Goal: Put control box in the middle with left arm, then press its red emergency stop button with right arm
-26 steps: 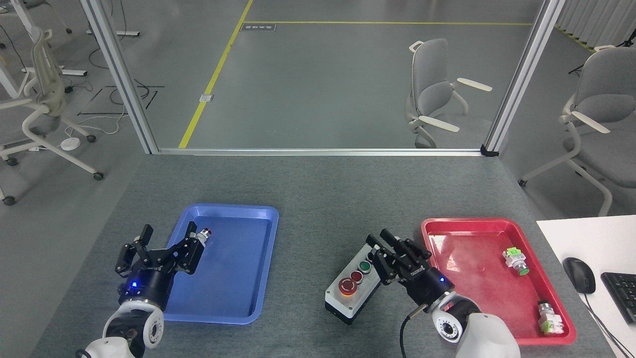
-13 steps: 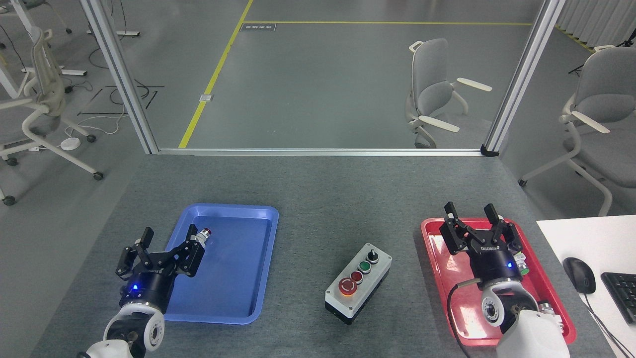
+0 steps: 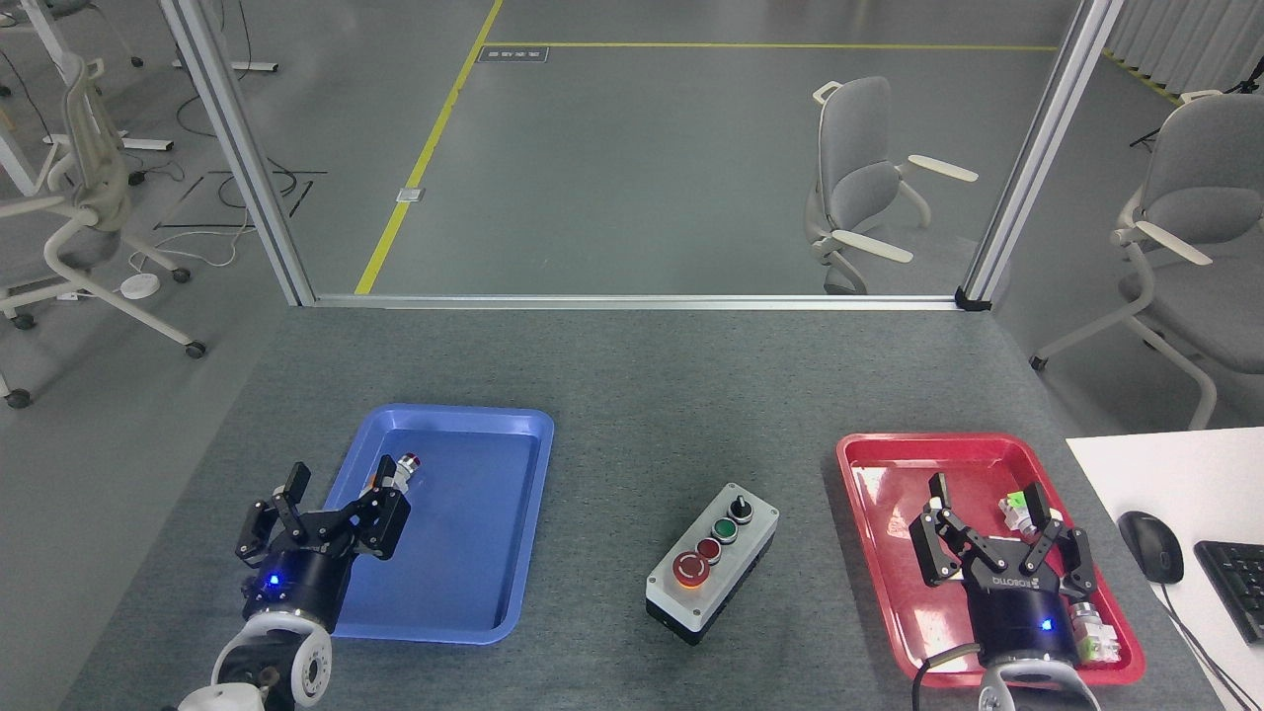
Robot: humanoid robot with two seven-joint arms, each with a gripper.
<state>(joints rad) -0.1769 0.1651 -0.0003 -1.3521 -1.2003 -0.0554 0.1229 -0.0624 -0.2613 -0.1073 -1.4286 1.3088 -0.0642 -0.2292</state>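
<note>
The control box point(image 3: 713, 562) lies on the grey table between the two trays, turned at a slant, with its black knob, green button, small red button and big red emergency stop button point(image 3: 690, 569) in a row on the light grey top. My left gripper point(image 3: 336, 499) hangs open over the left edge of the blue tray point(image 3: 494, 513), holding nothing. My right gripper point(image 3: 987, 499) stands open over the red tray point(image 3: 889, 494), well to the right of the box and apart from it.
A small loose push-button part point(image 3: 405, 467) lies in the blue tray near my left fingers. Two green-and-white push-button parts point(image 3: 1012, 510) point(image 3: 1096, 640) lie in the red tray. A white desk with a mouse point(image 3: 1150, 545) and keyboard point(image 3: 1236, 585) borders the right.
My right gripper left the control box, swung right over the red tray, then drew back toward me. My left gripper sank slightly nearer. The box stayed put.
</note>
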